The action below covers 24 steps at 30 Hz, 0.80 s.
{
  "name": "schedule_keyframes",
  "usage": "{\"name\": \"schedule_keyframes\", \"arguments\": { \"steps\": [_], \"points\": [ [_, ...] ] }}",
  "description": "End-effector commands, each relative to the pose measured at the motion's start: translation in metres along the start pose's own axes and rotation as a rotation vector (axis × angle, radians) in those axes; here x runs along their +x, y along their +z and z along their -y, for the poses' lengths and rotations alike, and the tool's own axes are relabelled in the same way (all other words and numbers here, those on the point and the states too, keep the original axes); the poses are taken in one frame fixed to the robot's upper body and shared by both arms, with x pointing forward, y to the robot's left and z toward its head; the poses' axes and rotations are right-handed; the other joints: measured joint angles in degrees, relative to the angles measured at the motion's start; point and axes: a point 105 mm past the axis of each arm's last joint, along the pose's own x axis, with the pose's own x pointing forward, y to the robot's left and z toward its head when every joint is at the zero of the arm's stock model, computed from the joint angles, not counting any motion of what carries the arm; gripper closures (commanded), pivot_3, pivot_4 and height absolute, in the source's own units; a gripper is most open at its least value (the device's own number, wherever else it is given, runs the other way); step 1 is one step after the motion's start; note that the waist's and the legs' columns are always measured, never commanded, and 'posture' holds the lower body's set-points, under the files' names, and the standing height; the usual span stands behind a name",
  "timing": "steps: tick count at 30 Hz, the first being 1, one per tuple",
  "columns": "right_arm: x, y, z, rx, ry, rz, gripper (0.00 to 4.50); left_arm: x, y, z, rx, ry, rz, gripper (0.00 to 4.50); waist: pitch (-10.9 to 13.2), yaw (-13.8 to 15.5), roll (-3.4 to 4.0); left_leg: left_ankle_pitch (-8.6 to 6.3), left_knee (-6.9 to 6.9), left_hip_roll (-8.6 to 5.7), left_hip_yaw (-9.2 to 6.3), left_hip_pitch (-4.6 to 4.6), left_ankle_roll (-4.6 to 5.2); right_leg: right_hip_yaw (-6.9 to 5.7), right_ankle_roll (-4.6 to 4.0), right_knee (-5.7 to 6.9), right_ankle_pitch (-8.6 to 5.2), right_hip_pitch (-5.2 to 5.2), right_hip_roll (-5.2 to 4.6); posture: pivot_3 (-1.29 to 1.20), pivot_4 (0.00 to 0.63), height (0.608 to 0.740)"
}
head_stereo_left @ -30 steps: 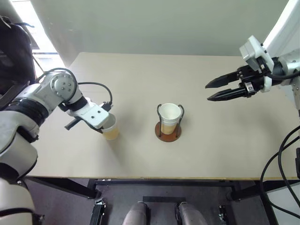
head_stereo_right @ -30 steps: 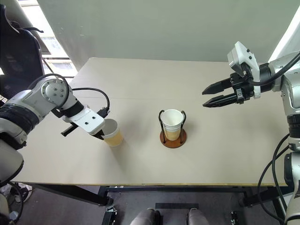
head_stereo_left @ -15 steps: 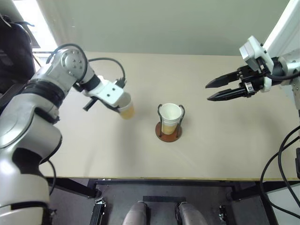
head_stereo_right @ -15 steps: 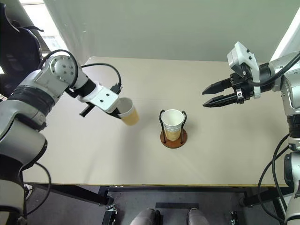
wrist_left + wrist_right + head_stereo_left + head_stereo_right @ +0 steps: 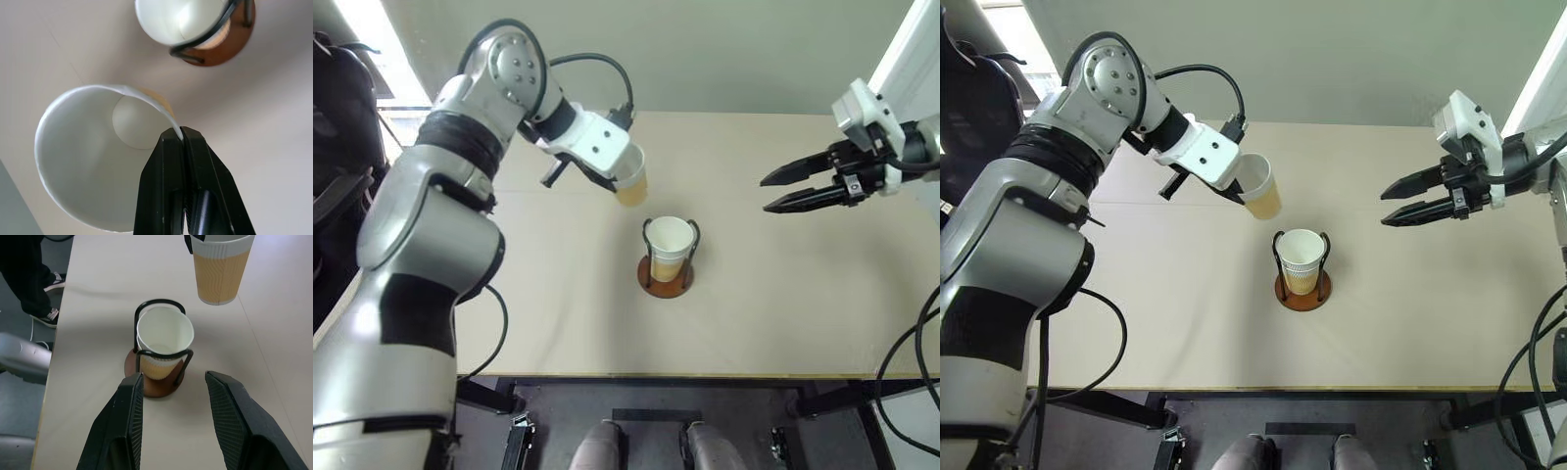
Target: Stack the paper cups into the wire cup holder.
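While our left hand (image 5: pixel 183 139) is pinching a paper cup (image 5: pixel 1259 186) by its rim above the desk (image 5: pixel 1185 323), near the wire cup holder (image 5: pixel 1302 284) already holding a cup (image 5: pixel 1301 257), our right hand (image 5: pixel 1393 201) is hanging released.

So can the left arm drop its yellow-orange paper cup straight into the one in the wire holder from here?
No, not from here. The left gripper pinches the yellow-orange paper cup by its rim, in the air just beyond the brown-based wire cup holder. The seated cup's mouth is open; the right gripper hangs well aside.
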Motion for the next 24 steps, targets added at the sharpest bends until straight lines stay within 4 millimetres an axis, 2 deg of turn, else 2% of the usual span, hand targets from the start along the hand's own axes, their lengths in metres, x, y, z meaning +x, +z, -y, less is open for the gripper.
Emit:
{"name": "schedule_keyframes", "arguments": {
  "steps": [1,13,24],
  "points": [
    [-0.007,0.001,-0.002,-0.035,-0.001,-0.009,2.50,-0.017,0.016,-0.016,0.051,0.035,0.004,4.48,0.0,0.1,-0.01,-0.01,0.00,-0.05,0.07,-0.01,0.01,-0.05,0.00,-0.02,0.00,-0.01,0.08,0.00,0.150,0.740],
    [-0.020,-0.014,-0.004,-0.038,-0.014,-0.044,2.50,-0.013,0.036,-0.032,0.070,0.070,0.073,4.48,0.0,0.0,-0.02,-0.09,0.17,-0.07,0.14,0.11,0.15,0.10,0.17,0.01,-0.03,0.16,-0.02,0.00,0.150,0.740],
    [-0.023,-0.014,-0.003,-0.039,-0.018,-0.058,2.50,-0.011,0.060,-0.046,0.079,0.098,0.164,4.48,0.0,0.3,0.00,-0.20,0.41,-0.05,0.15,0.06,0.32,0.13,0.27,0.01,0.02,0.21,-0.11,0.00,0.150,0.740]
  ]
}}
